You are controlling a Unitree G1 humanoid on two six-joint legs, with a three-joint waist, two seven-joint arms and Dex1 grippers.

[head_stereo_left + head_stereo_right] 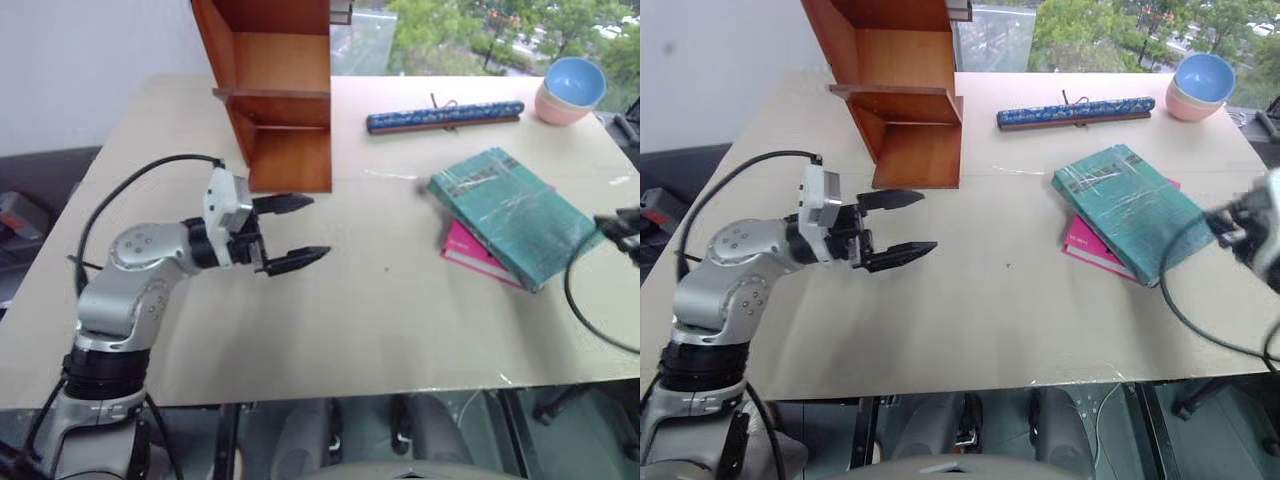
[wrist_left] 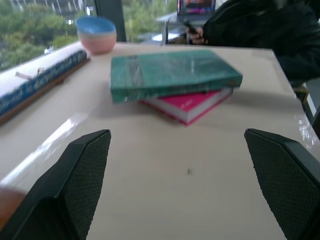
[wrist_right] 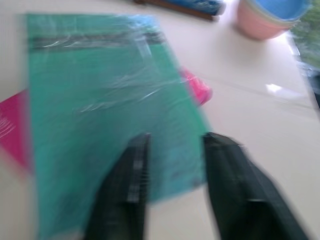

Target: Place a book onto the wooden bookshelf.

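Left gripper [image 1: 290, 231] gapes wide, empty, book [image 1: 515, 213] well off ahead; right gripper [image 3: 175, 145], near-shut and empty, hovers right over its near corner.

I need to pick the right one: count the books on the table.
2, stacked at the table's right side: the teal-green book lies on top, the pink book beneath it, partly covered. No others visible.
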